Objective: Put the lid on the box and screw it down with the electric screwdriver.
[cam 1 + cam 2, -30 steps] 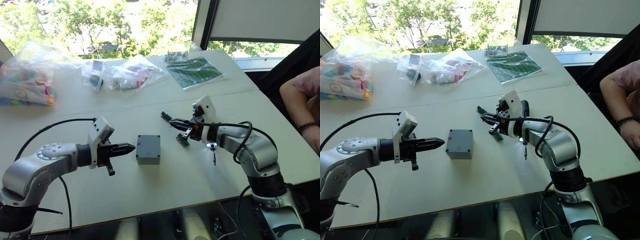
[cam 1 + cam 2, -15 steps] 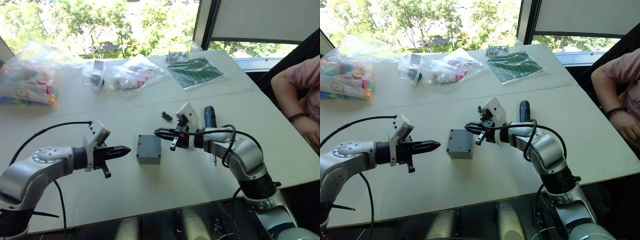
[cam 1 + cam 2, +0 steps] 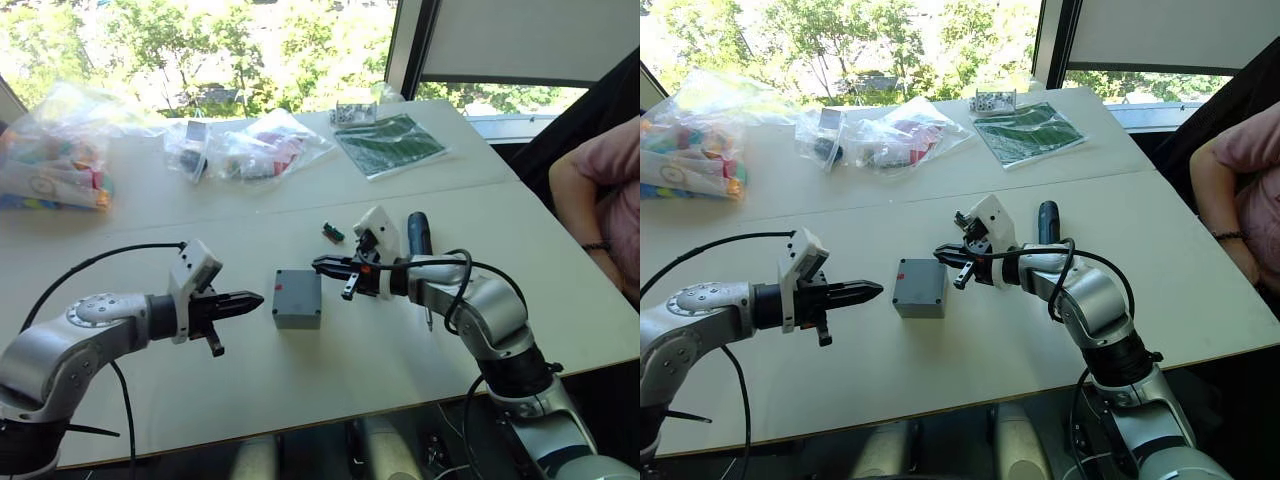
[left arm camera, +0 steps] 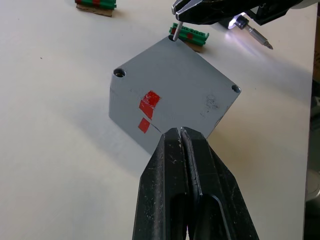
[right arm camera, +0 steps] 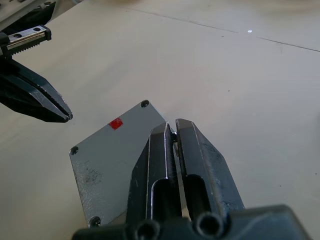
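1. My left end effector (image 3: 252, 297) hovers just left of the box (image 3: 297, 298), fingers pressed together, gripping nothing.
2. The box sits mid-desk (image 3: 330, 380) with the lid (image 4: 175, 82) already on top; red marks show on the lid and on the side facing my left arm.
3. My right end effector (image 3: 322, 264) hangs over the lid's far right corner, fingers narrowed onto a small metal screw (image 4: 175, 33) standing at the corner hole.
4. The electric screwdriver (image 3: 418, 236) lies on the desk behind my right forearm.
5. A person's arm (image 3: 590, 200) rests at the desk's right edge.
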Available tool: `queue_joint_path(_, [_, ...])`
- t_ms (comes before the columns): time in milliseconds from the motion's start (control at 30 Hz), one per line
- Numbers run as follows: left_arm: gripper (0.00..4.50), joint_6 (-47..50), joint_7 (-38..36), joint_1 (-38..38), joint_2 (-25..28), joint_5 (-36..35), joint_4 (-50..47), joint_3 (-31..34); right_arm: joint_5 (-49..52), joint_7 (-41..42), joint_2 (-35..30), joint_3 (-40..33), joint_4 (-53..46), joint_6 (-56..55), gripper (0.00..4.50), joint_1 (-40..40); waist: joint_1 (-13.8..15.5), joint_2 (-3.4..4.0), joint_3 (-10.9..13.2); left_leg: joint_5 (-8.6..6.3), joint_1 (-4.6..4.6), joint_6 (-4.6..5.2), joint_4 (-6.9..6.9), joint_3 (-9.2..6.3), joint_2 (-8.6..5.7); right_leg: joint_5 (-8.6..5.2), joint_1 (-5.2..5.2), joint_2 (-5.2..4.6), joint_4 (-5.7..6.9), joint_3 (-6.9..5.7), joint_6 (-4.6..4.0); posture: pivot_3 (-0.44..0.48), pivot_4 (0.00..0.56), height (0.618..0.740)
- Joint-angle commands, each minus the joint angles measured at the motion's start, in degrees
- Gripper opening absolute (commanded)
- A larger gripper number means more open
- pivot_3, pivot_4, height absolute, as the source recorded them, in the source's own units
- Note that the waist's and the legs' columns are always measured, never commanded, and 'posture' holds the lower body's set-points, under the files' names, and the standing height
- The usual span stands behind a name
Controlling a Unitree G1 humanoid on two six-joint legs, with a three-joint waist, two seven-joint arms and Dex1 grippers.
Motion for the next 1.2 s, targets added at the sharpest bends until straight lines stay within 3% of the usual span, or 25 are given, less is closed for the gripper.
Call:
queue_joint_path(33, [0.00, -0.9, 0.0, -0.7, -0.1, -0.4, -1.0, 0.9, -0.6, -0.2, 0.4, 0.2, -0.4, -1.7, 0.11, 0.2, 0.0, 0.00, 0.0, 0.00, 0.00, 0.00, 0.00, 0.00, 0.00, 0.00, 0.00, 0.00, 0.00, 0.00, 0.00, 0.000, 0.150, 0.740])
queue_joint_path(833, [0.00, -1.1, 0.3, -1.5, -0.8, 0.0, -0.6, 0.2, -3.0, -0.3, 1.2, 0.7, 2.0, -3.7, 0.11, 0.2, 0.0, 0.00, 0.0, 0.00, 0.01, 0.00, 0.00, 0.00, 0.00, 0.01, 0.00, 0.00, 0.00, 0.00, -0.01, 0.000, 0.150, 0.740])
queue_joint_path(967, [0.00, -1.1, 0.4, -1.9, -1.0, 0.0, -0.4, 0.0, -2.6, 0.7, 0.6, 0.9, 0.9, -3.5, 1.12, 0.5, 0.0, 0.00, 0.0, 0.00, 0.00, 0.00, 0.00, 0.00, 0.00, 0.00, 0.00, 0.00, 0.00, 0.00, 0.00, 0.000, 0.150, 0.740])
queue_joint_path(1133, [0.00, -1.0, 0.5, -3.4, -2.0, -0.7, 0.1, 0.2, -0.7, 0.9, -1.5, -3.1, -1.8, -0.8, 3.15, -1.2, 0.0, 0.00, 0.0, 0.00, 0.00, 0.00, 0.00, 0.00, 0.00, 0.00, 0.00, 0.00, 0.00, 0.00, 0.00, 0.000, 0.150, 0.740])
queue_joint_path(1200, [0.00, -1.1, 0.3, -4.4, -2.4, -1.0, 0.3, 0.2, 1.6, 0.7, -2.6, -6.6, -3.3, 1.9, 3.15, -2.5, 0.1, 0.00, 0.0, 0.00, -0.01, 0.00, 0.00, 0.00, 0.00, 0.01, 0.00, 0.00, 0.00, 0.00, 0.00, 0.000, 0.150, 0.740])
